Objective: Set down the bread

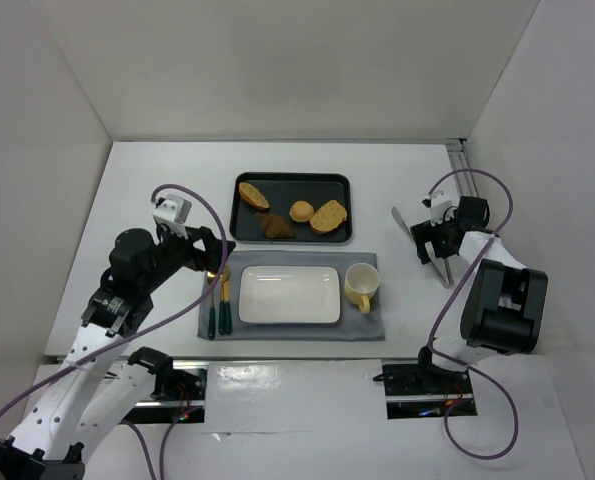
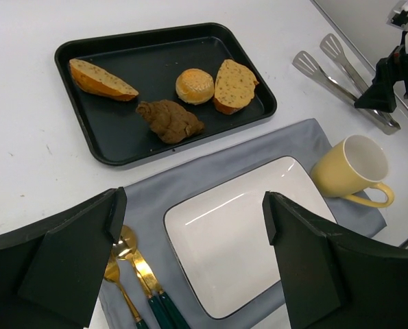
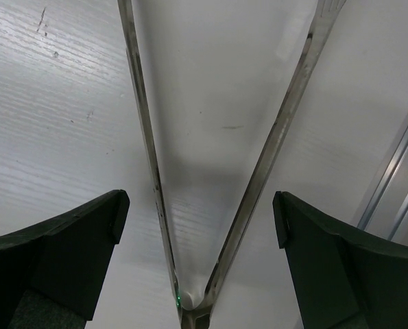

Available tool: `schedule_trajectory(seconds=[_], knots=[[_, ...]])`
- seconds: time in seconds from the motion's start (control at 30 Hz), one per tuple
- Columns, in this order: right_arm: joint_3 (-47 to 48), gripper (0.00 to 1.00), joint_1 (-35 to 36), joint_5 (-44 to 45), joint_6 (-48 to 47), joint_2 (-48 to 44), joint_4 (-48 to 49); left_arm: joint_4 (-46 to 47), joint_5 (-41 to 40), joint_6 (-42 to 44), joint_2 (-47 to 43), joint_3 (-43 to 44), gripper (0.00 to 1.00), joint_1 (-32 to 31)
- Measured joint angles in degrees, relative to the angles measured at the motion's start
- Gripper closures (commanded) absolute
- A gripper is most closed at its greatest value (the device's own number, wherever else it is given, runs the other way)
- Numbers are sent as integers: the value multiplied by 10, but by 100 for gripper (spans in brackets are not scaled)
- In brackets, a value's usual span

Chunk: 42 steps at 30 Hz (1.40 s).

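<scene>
At far-left corner of black rectangular tray (image 1: 235, 215): small elongated golden-brown bread slice (image 1: 254, 194), long axis diagonal.
Left hand (image 2: 190, 226): spread, empty, nearer; bread ahead-right.
Right hand (image 3: 200, 205): spread above steel tongs (image 2: 306, 65), well apart.

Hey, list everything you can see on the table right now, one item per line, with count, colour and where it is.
tray: one, black, far side of the table
bread: one long slice, golden-brown, left end of the tray
bun: one, round, orange, mid tray
wider slice: one, golden, right end of the tray
pastry: one, dark brown, tray's near side
placemat: one, grey, in front of the tray
plate: one, white, rectangular, on the placemat
mug: one, yellow, right of the plate
cutlery: three pieces, gold with dark green handles, left of the plate
tongs: one pair, metal, right of the tray
left gripper: open, above the placemat
right gripper: open, straddling the tongs
</scene>
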Motion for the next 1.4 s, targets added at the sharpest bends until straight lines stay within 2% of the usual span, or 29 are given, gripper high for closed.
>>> schedule_trajectory(seconds=[0.5,0.6,0.83,0.87,0.9,1.03,1.23,1.4], knots=[[0,1,-20,-25,-8,57,9,-2,10,0,2,0,0,0],[3,8,-30,-41,-9,65,9,-2,10,0,2,0,0,0],[34,33,-57,-77,-22,96,2,-2,10,0,2,0,0,0],[38,38,-64,-83,-24,99,1,-2,10,0,2,0,0,0],[41,47,-72,-90,-27,103,0,-2,10,0,2,0,0,0],[51,65,-104,-118,-40,111,-13,-2,10,0,2,0,0,0],[63,77,-134,-155,-56,113,-57,-2,9,0,2,0,0,0],[72,77,-137,-193,-65,84,-100,-2,9,0,2,0,0,0]])
